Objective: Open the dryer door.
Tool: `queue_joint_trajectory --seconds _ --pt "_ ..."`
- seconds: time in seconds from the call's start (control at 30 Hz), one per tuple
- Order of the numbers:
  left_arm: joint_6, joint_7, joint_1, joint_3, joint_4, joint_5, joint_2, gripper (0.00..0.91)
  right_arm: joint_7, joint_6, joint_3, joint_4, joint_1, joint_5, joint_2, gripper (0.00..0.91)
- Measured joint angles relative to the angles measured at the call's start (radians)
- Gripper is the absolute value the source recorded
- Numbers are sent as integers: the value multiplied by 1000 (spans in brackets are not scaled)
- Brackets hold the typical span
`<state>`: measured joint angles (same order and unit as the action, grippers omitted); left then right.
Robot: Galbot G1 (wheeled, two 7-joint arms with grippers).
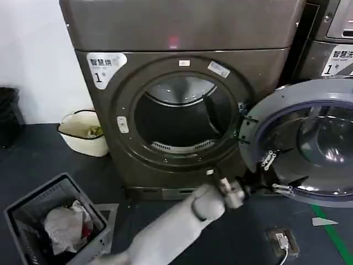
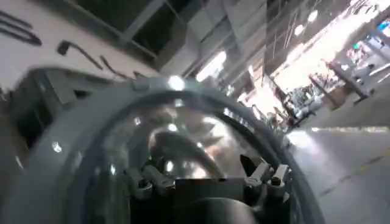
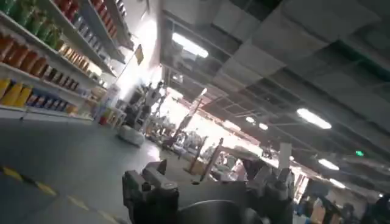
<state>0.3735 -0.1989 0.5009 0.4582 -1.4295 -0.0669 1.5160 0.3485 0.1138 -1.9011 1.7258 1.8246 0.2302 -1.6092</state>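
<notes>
Here the dryer [image 1: 182,94], labelled "1", has its door [image 1: 309,141] swung open; left gripper [image 1: 274,174] fingers spread beside it.

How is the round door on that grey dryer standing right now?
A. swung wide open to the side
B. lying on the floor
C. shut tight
A: the round glass-windowed door hangs wide open beside the empty drum opening, with the left hand at its rim.
</notes>
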Motion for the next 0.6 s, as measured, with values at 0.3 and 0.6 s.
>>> queue_joint_trajectory --seconds 0.3,0.6 --pt "-151 89 126 -54 -340 130 -362 907 -34 -23 21 24 -1 18 0 907" --pt "-393 241 311 -210 -631 343 -663 907 -53 -13 46 29 -10 36 0 907"
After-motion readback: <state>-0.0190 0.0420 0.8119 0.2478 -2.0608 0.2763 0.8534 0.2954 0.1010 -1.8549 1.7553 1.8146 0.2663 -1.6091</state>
